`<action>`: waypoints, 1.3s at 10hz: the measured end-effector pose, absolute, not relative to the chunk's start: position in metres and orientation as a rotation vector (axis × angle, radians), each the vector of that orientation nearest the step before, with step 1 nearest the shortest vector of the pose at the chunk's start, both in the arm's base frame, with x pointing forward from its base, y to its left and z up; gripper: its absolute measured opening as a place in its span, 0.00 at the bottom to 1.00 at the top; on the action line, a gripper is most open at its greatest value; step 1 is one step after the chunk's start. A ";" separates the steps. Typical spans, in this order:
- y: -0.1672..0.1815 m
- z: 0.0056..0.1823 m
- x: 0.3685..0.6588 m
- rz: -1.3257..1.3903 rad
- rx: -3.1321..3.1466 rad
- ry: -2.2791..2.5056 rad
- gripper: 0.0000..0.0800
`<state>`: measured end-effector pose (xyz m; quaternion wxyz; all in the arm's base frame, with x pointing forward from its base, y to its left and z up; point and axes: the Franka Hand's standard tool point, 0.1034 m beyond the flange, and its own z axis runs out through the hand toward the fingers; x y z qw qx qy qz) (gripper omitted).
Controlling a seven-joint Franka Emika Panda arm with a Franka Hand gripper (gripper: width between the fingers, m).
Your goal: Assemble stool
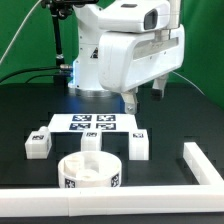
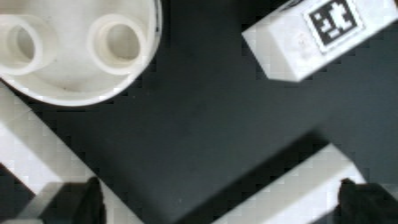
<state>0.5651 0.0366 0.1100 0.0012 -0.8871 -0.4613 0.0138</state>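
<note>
Nearest the ext. cam, the long white L-shaped bar (image 1: pixel 100 207) is seen laid along the table's (image 1: pixel 180 125) front edge and up the ext. view's right side, prob. set there as a stop for parts to be braced against. Just behind it the stool's round seat (image 1: pixel 90 170) is placed rim-up, w/ sockets exposed so legs can be pushed in from above; none is fitted yet. A leg (image 1: pixel 38 144) is seen lying loose toward the ext. view's left, a second leg (image 1: pixel 137 144) just right of the seat, and a third leg (image 1: pixel 90 142), partly hidden, btwn seat and marker board (image 1: pixel 95 123). The fingers (image 2: pixel 75 205) are spread fully w/ nothing btwn them, raised over bare table. This is judged a pre-grasp hover, w/ seat and second leg both kept in the wrist cam's sight.
</note>
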 end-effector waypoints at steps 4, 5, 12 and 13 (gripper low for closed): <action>0.000 0.064 0.570 -0.001 -2.797 -1.463 0.81; -0.008 0.049 0.570 0.004 -2.801 -1.454 0.81; -0.007 0.033 0.563 0.028 -2.814 -1.403 0.81; -0.006 0.025 0.559 0.047 -2.816 -1.384 0.81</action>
